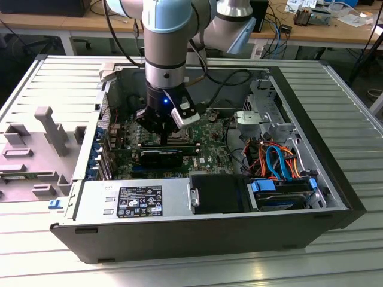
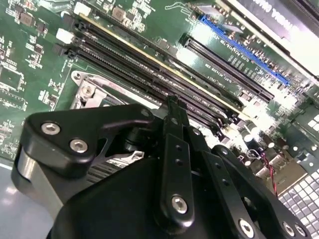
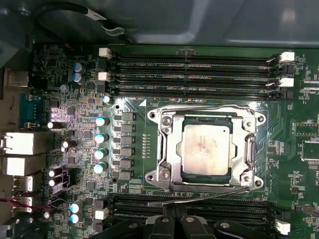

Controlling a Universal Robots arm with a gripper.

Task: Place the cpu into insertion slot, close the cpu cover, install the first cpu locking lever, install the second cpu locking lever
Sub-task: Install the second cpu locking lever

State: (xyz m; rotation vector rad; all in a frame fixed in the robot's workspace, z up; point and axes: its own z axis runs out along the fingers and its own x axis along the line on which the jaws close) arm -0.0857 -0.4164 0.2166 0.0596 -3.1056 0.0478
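- Exterior view: the gripper (image 1: 164, 139) reaches down inside the open computer case (image 1: 299, 236), above the green board (image 1: 212, 143).
- Second wrist view: the fingers (image 2: 172, 107) seem drawn together; I cannot tell whether they grip anything.
- First wrist view: the cpu (image 3: 206, 147) sits in the insertion slot (image 3: 185, 175), with the cpu cover (image 3: 169, 149) closed around it.

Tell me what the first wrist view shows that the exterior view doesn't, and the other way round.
First wrist view: the chip lies in its socket with the metal cover frame closed around it. A thin lever runs along one side of the socket.

Exterior view: the whole open computer case on a slatted table, the arm reaching down into it, a bundle of orange and blue cables, and grey plastic fixtures on the exterior view's left.

Both: the green circuit board and the black gripper above it.
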